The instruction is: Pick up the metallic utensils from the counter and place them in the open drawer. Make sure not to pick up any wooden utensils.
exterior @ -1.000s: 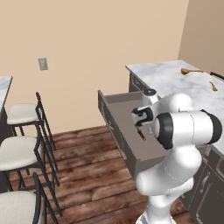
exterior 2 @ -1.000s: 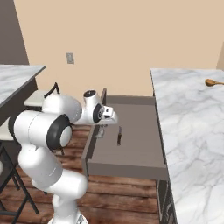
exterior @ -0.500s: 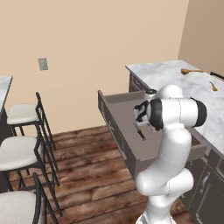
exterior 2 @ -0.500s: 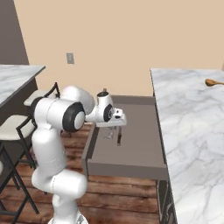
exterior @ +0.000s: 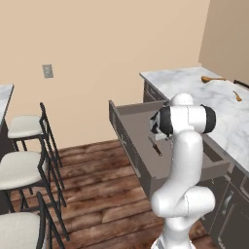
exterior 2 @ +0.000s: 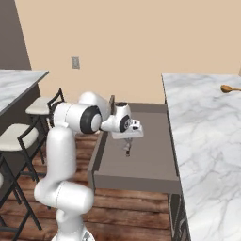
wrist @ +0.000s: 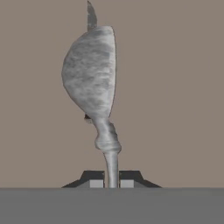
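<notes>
Beige walls and a dark wood floor frame the marble counter (exterior: 194, 82), with the open drawer (exterior: 127, 116) pulled out beside it and bar stools (exterior: 26, 126) off to the left. Over the drawer's floor hangs the gripper (wrist: 112, 180), its jaws closed narrowly on the handle of a silver-grey spoon (wrist: 92, 83). From the hand, the spoon's long axis runs straight away from the fingertips, bowl at the far end; the handle's lower part is hidden between the pads, and a thin dark sliver past the bowl's tip is too small to name. In both base views a knife lying in the drawer is only a small dark streak pointing downward (exterior 2: 127, 149). Since a second ago the forearm has swung upright and the hand has shifted along the drawer. Two wooden spoons (exterior: 212, 79) lie far back on the counter; one is cut off by the frame edge (exterior 2: 229, 88).
</notes>
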You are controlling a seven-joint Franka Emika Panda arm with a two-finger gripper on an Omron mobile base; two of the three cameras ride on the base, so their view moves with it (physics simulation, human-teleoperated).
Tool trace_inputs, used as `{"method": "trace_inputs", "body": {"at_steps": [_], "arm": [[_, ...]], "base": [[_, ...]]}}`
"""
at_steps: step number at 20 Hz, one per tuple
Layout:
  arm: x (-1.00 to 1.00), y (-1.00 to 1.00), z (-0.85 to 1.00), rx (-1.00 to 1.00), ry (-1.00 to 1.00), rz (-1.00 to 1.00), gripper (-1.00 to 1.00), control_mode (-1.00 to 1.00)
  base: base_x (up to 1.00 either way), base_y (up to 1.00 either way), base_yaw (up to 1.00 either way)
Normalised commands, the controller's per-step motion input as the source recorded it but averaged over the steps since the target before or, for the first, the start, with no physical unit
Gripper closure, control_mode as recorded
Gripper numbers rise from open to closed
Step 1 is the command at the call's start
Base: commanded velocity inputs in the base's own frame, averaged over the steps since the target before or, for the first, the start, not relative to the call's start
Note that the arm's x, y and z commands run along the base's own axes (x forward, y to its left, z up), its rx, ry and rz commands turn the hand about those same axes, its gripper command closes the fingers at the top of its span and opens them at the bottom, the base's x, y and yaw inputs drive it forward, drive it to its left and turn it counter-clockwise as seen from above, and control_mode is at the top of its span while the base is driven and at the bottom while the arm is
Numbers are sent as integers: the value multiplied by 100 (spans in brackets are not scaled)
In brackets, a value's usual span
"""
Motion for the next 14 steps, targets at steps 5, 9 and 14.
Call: {"method": "trace_inputs", "body": {"at_steps": [5,9,14], "arm": [[30,-8,-45,3,0,4,100,-100],[29,-7,-52,2,0,3,100,-100],[41,0,-67,1,6,0,100,-100]], "base": [[0,0,0],[0,0,0],[0,0,0]]}}
